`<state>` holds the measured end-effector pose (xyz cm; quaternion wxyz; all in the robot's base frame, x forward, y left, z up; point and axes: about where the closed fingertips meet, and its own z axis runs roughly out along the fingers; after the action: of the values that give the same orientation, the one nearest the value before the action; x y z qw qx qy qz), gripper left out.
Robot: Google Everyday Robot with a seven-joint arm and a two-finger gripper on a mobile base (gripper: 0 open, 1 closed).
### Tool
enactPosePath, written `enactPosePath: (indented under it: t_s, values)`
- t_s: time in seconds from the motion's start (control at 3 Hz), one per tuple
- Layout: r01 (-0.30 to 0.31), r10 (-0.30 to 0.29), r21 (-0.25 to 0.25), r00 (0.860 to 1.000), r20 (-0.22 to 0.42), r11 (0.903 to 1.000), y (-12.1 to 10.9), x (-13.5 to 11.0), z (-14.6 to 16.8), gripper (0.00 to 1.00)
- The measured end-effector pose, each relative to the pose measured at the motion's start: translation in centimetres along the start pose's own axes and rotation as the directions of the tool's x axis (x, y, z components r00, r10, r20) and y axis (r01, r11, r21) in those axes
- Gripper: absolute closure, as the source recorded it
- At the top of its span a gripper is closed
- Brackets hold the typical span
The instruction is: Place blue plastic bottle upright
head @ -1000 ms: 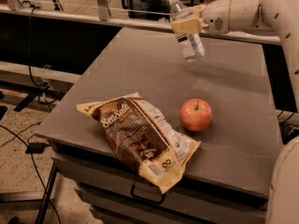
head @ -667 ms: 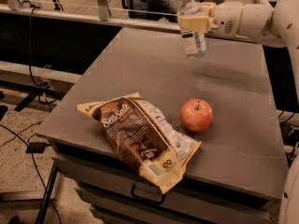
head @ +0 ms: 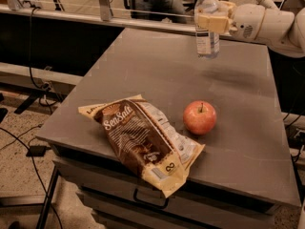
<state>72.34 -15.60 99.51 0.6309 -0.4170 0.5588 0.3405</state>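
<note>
From my seat, the grey flat worktop [head: 143,66] fills most of the view. Its far edge runs under a rail at the back, its near edge sits above a drawer front, and its left and right edges drop off to the floor. The gripper [head: 209,22] comes in from the right on a white arm and sits over the far right part of the worktop, close to the far edge. Its tan fingers [head: 222,23] pinch the small clear ribbed plastic bottle [head: 208,43] around its upper body.

The bottle's long axis stands vertical, neck up and base down, with the top reaching the upper edge of my view. I cannot tell whether the base touches the worktop, though a soft shadow lies apart from it, toward me and to the right. The bottle looks transparent, with a pale printed label on its lower half.

Open grey surface stretches between the bottle and the round red apple [head: 200,117]. Just left of the apple, the brown and cream crumpled snack bag [head: 140,140] lies flat near the front edge.
</note>
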Motion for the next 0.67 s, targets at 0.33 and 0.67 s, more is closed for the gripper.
enactPosePath:
  t_s: [0.33, 0.67]
  values:
    - [0.010, -0.011, 0.024, 0.999, 0.031, 0.9997, -0.6, 1.1, -3.2, 1.00]
    - [0.022, -0.023, 0.044, 0.999, 0.024, 0.9988, -0.9, 1.5, -4.9, 1.00]
